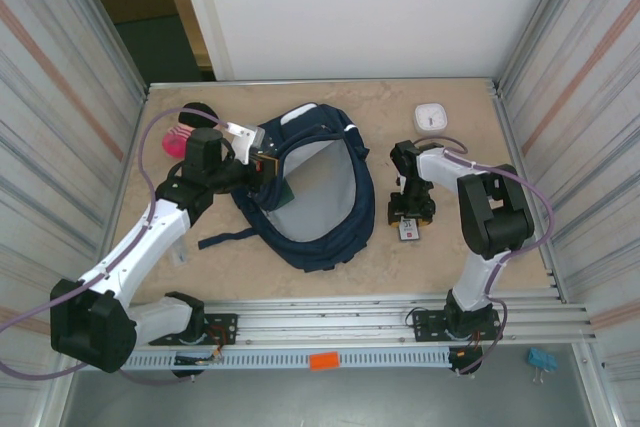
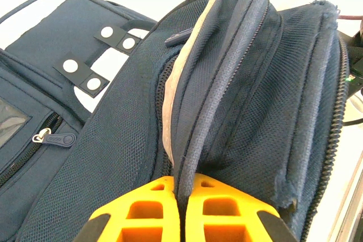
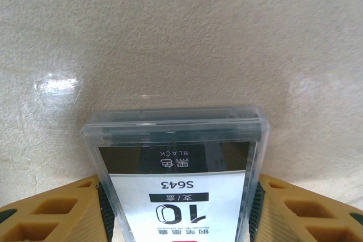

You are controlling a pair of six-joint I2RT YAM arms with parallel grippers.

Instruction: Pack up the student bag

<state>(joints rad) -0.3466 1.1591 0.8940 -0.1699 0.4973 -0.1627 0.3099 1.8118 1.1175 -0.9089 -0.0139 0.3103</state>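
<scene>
The student bag (image 1: pixel 318 187) lies flat in the middle of the table (image 1: pixel 420 282). Its mouth is wide open, so the grey inside shows. The dark blue rim runs all round that opening, and a strap (image 1: pixel 225 240) trails out on the near left side.

The left gripper (image 1: pixel 268 162) is at the bag's left edge. In the left wrist view its orange fingers (image 2: pixel 147 208) are squeezed tight together on a thick corded edge of the bag (image 2: pixel 238 83).

A strip of bare table lies between the bag's right side and the right gripper (image 1: pixel 410 215). That gripper points down at a small clear box (image 1: pixel 409 230) with a black and white label. In the right wrist view the box (image 3: pixel 176 157) sits between the two fingers (image 3: pixel 62 208), one close at each side. They press it. Bare table stretches past the box's far edge.

A little white square thing (image 1: pixel 431 115) sits near the far right corner, well apart from the bag. A pink thing (image 1: pixel 180 139) lies by the far left wall. More bare table runs between the bag and the metal rail (image 1: pixel 380 322) at the near edge
</scene>
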